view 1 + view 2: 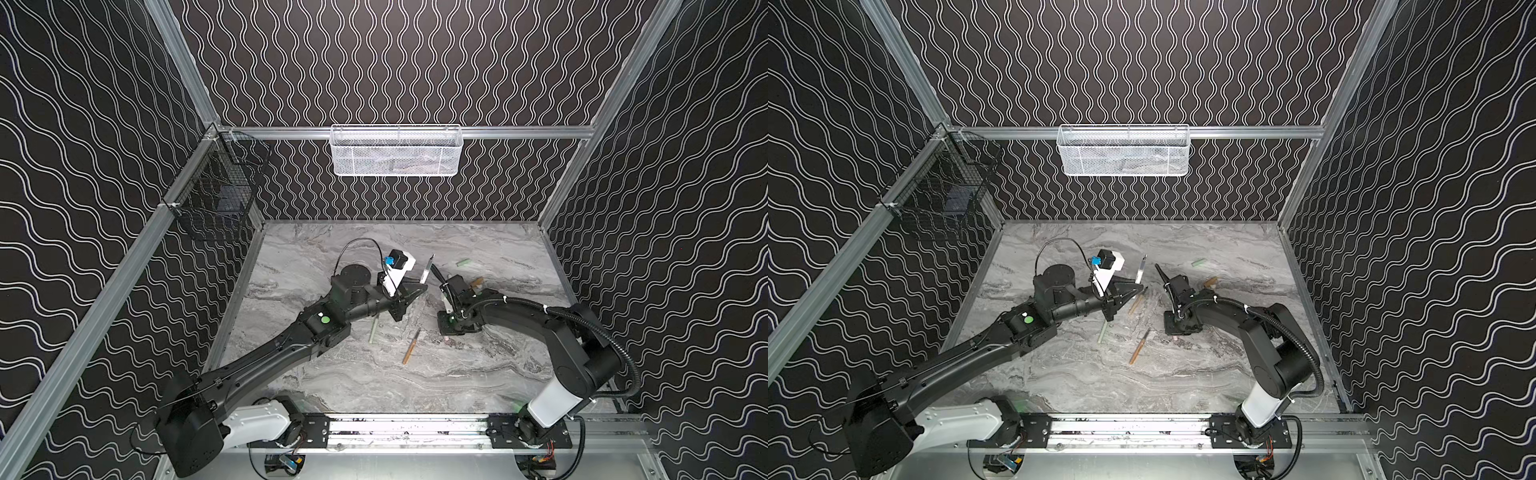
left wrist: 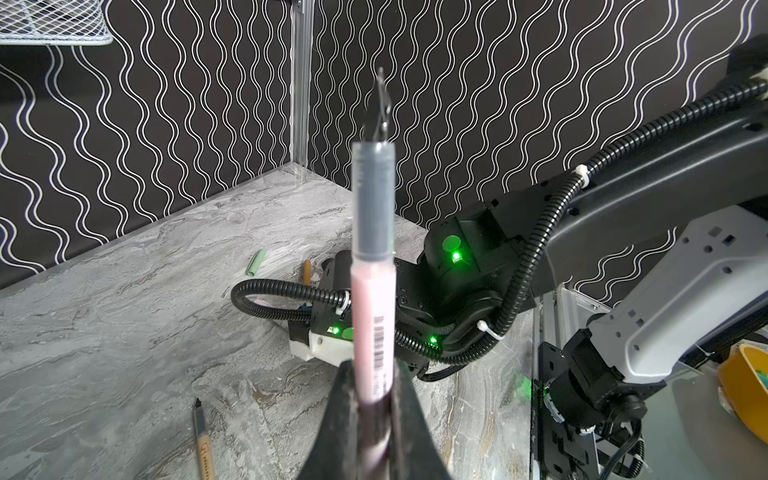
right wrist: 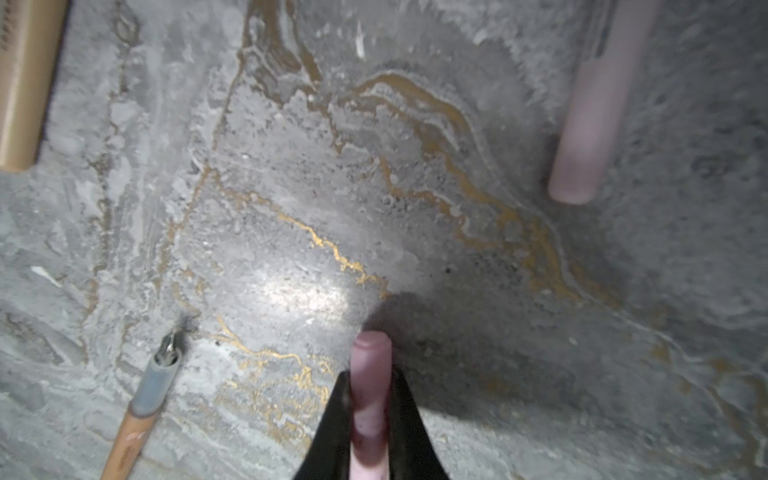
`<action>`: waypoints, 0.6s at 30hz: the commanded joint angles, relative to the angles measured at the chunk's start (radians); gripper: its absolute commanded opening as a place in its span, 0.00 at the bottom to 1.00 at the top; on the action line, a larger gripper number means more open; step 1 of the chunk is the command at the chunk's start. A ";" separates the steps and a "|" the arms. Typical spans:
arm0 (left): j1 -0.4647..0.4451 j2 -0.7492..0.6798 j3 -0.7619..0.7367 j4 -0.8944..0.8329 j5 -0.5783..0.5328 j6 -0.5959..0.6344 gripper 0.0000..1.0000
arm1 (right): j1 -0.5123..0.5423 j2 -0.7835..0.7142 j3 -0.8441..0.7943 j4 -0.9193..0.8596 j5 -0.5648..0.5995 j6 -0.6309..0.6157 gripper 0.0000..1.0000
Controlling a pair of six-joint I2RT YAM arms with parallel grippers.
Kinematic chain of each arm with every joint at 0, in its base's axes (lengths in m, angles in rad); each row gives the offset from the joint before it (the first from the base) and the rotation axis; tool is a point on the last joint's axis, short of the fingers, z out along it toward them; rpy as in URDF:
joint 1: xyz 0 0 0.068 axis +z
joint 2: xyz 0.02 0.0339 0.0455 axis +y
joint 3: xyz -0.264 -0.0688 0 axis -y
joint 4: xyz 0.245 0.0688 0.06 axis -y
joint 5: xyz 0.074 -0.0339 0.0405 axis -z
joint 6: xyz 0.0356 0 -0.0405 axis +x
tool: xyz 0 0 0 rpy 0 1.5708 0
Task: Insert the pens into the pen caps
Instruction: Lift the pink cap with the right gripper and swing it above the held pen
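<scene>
My left gripper (image 2: pixel 372 374) (image 1: pixel 419 289) is shut on a pale pink pen (image 2: pixel 372 291) (image 1: pixel 427 270) and holds it upright, dark tip up. My right gripper (image 3: pixel 371 374) (image 1: pixel 448 334) points down close to the marble, shut on a pale pink pen cap (image 3: pixel 371 357). One tan pen (image 1: pixel 411 347) (image 3: pixel 133 415) lies left of it, and another (image 1: pixel 1136 303) lies under the left gripper. A green pen (image 1: pixel 375 328) lies beside the left arm. A green cap (image 1: pixel 463 262) and a tan cap (image 1: pixel 476 282) lie behind the right wrist. Whether the pink barrel (image 3: pixel 582 124) is a pen or a cap I cannot tell.
A white mesh basket (image 1: pixel 395 149) hangs on the back wall and a black wire basket (image 1: pixel 220 183) on the left wall. The right arm's cable loop (image 1: pixel 434 272) sticks up close to the held pen. A yellow roll (image 2: pixel 748 386) lies past the table's edge.
</scene>
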 commanded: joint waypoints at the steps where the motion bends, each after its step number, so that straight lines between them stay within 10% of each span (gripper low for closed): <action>1: -0.001 0.004 0.008 0.019 -0.003 0.019 0.00 | 0.004 -0.008 0.002 -0.010 0.029 0.016 0.13; 18: -0.003 -0.008 -0.031 0.073 -0.050 0.036 0.00 | 0.006 -0.621 -0.193 0.607 0.034 0.012 0.09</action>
